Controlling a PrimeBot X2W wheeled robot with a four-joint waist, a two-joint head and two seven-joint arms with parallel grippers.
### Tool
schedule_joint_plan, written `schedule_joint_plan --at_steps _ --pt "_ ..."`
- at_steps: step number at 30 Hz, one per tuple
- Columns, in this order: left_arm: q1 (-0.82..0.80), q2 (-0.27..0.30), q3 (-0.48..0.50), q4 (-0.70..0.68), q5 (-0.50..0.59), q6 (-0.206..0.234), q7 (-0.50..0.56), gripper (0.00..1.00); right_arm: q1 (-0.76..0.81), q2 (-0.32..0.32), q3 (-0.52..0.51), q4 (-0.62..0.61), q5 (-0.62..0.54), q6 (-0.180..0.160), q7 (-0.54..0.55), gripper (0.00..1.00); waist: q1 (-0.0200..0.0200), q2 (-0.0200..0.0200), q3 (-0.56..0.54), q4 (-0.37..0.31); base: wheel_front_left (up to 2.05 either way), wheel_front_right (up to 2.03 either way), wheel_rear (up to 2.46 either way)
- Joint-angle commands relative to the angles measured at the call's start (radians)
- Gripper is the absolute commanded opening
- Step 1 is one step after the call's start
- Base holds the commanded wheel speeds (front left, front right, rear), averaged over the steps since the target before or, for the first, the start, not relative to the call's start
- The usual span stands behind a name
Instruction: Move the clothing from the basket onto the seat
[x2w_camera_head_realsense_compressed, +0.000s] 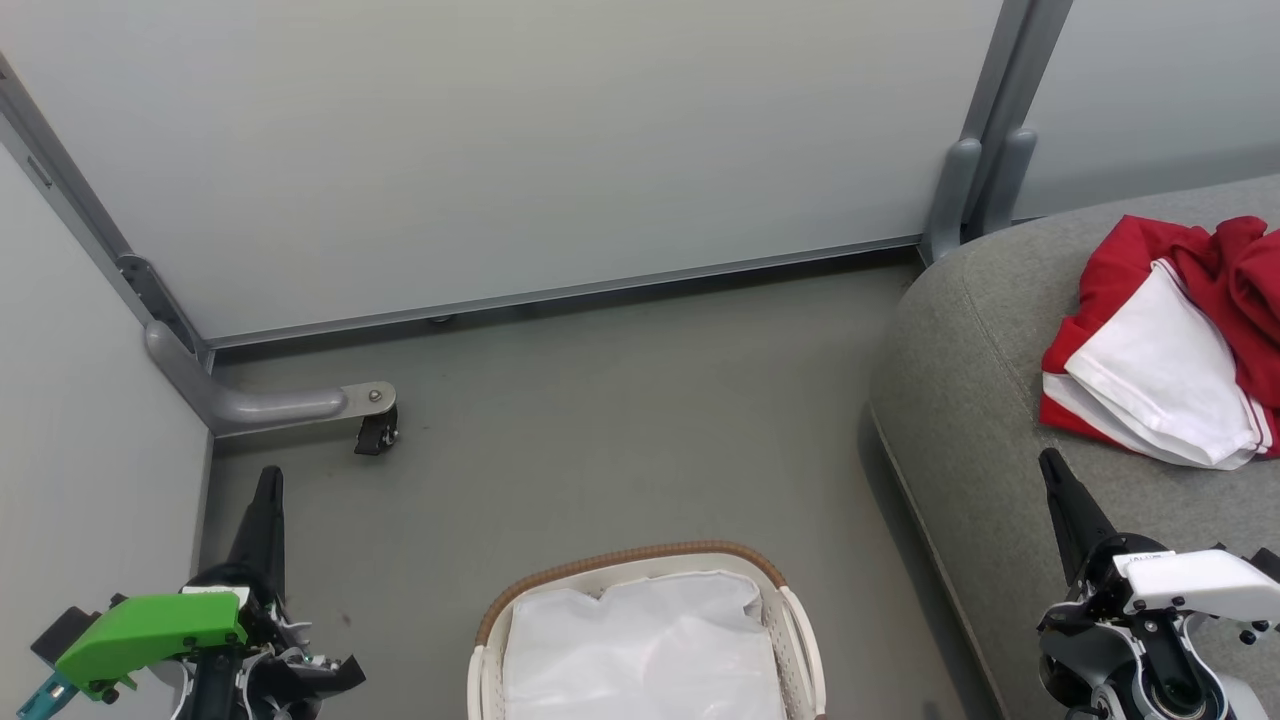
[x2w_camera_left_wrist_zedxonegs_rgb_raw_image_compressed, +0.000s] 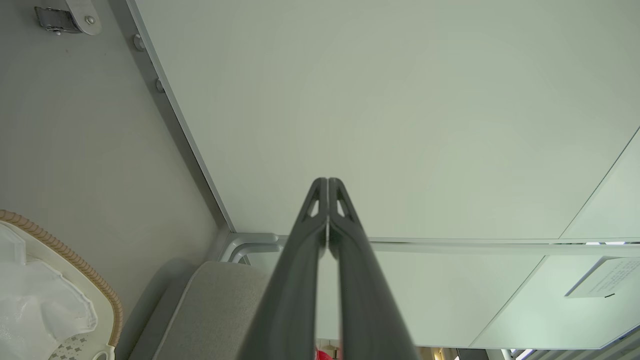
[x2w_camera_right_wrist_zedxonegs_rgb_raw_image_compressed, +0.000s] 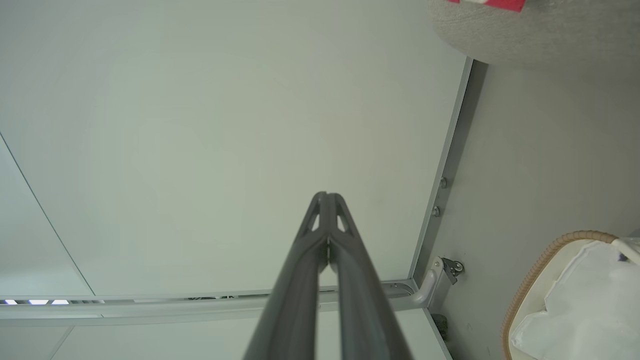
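The red and white clothing (x2w_camera_head_realsense_compressed: 1170, 345) lies bunched on the grey seat (x2w_camera_head_realsense_compressed: 980, 420) at the right; a strip of the clothing (x2w_camera_right_wrist_zedxonegs_rgb_raw_image_compressed: 492, 4) also shows on the seat (x2w_camera_right_wrist_zedxonegs_rgb_raw_image_compressed: 540, 35) in the right wrist view. The basket (x2w_camera_head_realsense_compressed: 640, 566) stands on the floor at the bottom centre, holding just its white liner (x2w_camera_head_realsense_compressed: 640, 650). My left gripper (x2w_camera_head_realsense_compressed: 269, 478) is shut at the lower left, clear of the basket (x2w_camera_left_wrist_zedxonegs_rgb_raw_image_compressed: 75, 260). My right gripper (x2w_camera_head_realsense_compressed: 1049, 462) is shut over the seat's front part, below the clothing and apart from it. Both sets of fingers meet with nothing between them.
Pale partition panels (x2w_camera_head_realsense_compressed: 520, 150) close off the back and left. A grey bracket with a black caster (x2w_camera_head_realsense_compressed: 375, 430) sticks out over the floor at the left. A metal post (x2w_camera_head_realsense_compressed: 985, 150) stands behind the seat. Bare grey floor (x2w_camera_head_realsense_compressed: 620, 400) lies between basket and wall.
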Motion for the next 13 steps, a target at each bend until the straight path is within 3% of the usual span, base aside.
schedule_joint_plan --at_steps 1,13 --pt "-0.011 0.006 0.002 -0.001 -0.003 -0.007 0.004 0.0 -0.008 -0.006 -0.002 -0.004 0.003 0.0 0.003 0.0 0.0 0.0 0.0 0.0 0.0 0.0 0.0" --pt "-0.011 0.006 0.002 -0.001 -0.003 -0.007 0.004 0.0 -0.008 -0.006 -0.002 -0.004 0.003 0.0 0.003 0.0 0.0 0.0 0.0 0.0 0.0 0.0 0.0"
